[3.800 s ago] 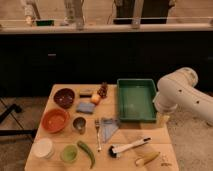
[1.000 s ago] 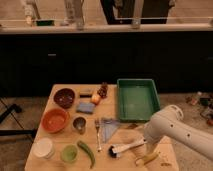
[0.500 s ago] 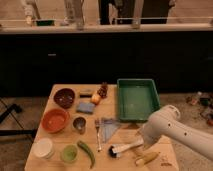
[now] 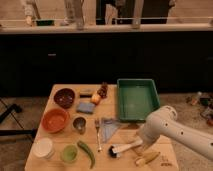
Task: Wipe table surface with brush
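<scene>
**Reaching over a crowded table to the brush**

Crowding the light wooden rectangular table surface [image 4: 127,134] are many things. At the back right lies a green rectangular plastic tray [image 4: 137,99]. The white robot arm [image 4: 172,131] comes in from the right, passing the tray's near right corner. Left of the tray sit a small orange round fruit [image 4: 96,98], a dark red clustered item [image 4: 103,90] and a blue rectangular sponge [image 4: 86,107]. Farther left are a dark brown round bowl [image 4: 65,97] and, nearer the front, an orange round bowl [image 4: 55,120]. A small metal cup [image 4: 79,124], a metal fork [image 4: 98,134] and a grey-blue folded cloth [image 4: 111,127] fill the middle. Along the front left stand a white round container [image 4: 44,148], a green round cup [image 4: 69,153] and a long green pepper [image 4: 86,152].

The slim brush with a long white handle and black round bristle head [image 4: 124,149] lies on the front right of the table, its head pointing left, just beside the fork's near end. The gripper [image 4: 141,144] is at the low end of the arm, right at the handle's right end. Whether it holds the handle cannot be told, since the wrist covers it. A yellowish banana [image 4: 148,159] lies just in front of the gripper, near the table's front edge.
</scene>
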Robot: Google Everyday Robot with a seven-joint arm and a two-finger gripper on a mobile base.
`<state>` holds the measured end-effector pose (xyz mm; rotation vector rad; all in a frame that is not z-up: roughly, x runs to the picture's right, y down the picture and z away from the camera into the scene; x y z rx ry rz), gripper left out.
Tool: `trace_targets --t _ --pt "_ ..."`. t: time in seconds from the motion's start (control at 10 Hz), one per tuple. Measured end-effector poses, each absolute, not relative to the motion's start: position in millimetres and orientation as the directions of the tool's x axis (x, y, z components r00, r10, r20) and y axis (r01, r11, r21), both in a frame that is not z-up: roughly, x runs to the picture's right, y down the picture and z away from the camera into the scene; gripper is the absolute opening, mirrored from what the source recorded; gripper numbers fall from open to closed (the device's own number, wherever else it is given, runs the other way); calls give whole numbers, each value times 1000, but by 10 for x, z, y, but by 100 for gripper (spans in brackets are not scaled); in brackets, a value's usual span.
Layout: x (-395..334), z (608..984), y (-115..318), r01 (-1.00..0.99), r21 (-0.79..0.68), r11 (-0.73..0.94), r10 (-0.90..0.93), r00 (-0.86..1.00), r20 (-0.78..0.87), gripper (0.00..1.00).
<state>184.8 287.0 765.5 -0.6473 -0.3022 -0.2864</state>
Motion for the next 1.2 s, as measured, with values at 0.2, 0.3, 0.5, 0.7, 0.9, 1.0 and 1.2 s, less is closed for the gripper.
trace_targets --t 0.2,0.3,0.5,0.7,0.9,1.0,1.2 --pt "1831 7707 2897 353 -552 755 -163 917 363 59" --pt "1828 7721 2908 353 -555 753 -162 917 364 59" --pt "1843 7751 2943 350 -563 749 -156 919 363 59" --pt "1847 7773 2972 349 -569 745 -151 919 365 59" --pt "1874 7786 3004 348 -576 740 -148 919 365 59" --pt "1884 7796 3015 348 -577 739 -147 919 366 58" --pt "1889 7809 3026 350 -577 738 -147 918 370 42"
